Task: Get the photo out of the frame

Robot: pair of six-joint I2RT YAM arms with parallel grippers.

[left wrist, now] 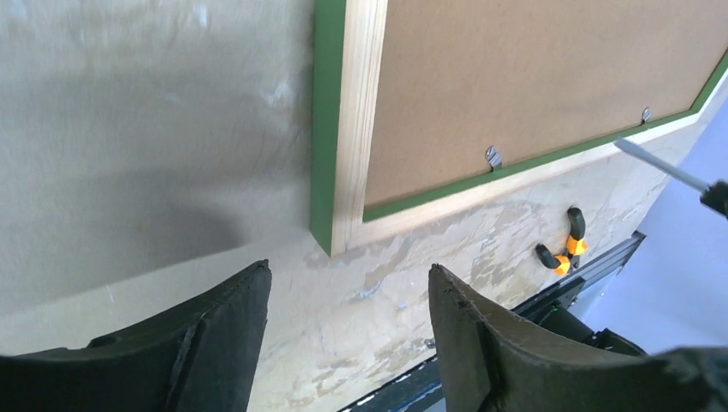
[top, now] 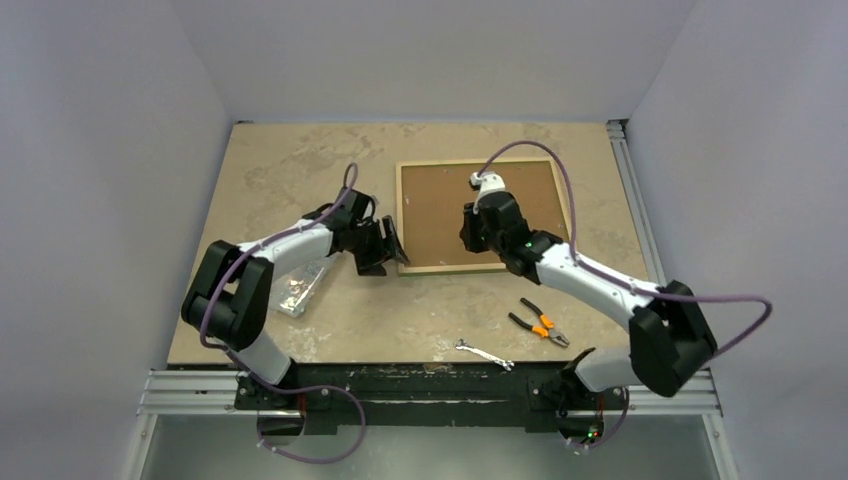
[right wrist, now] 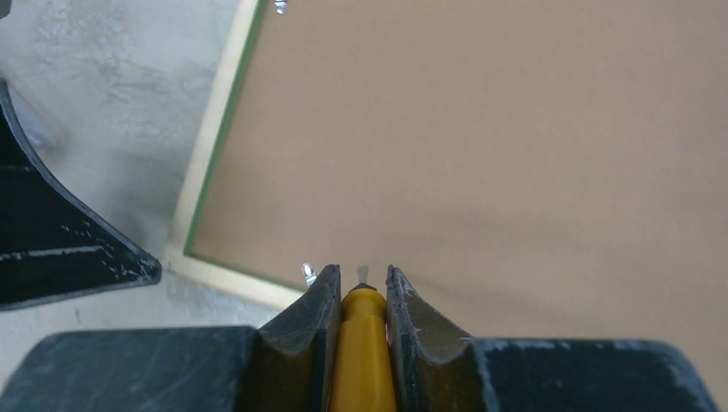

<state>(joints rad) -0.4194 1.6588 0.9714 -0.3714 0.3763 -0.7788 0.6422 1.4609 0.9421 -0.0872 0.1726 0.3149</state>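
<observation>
frame [left wrist: 328,129]: green edge, pale wood back
photo [top: 432,215]: plain brown back
tabletop [top: 300,170]: mottled beige
pliers [top: 540,322]: orange, black
screwdriver [right wrist: 365,343]: yellow handle

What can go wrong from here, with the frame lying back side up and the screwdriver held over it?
1. The left gripper stands open beside the corner of the frame, not touching it, so the frame may slide if pushed.
2. The screwdriver in the right gripper could slip off the small metal tab and gouge the brown back of the photo.
</observation>
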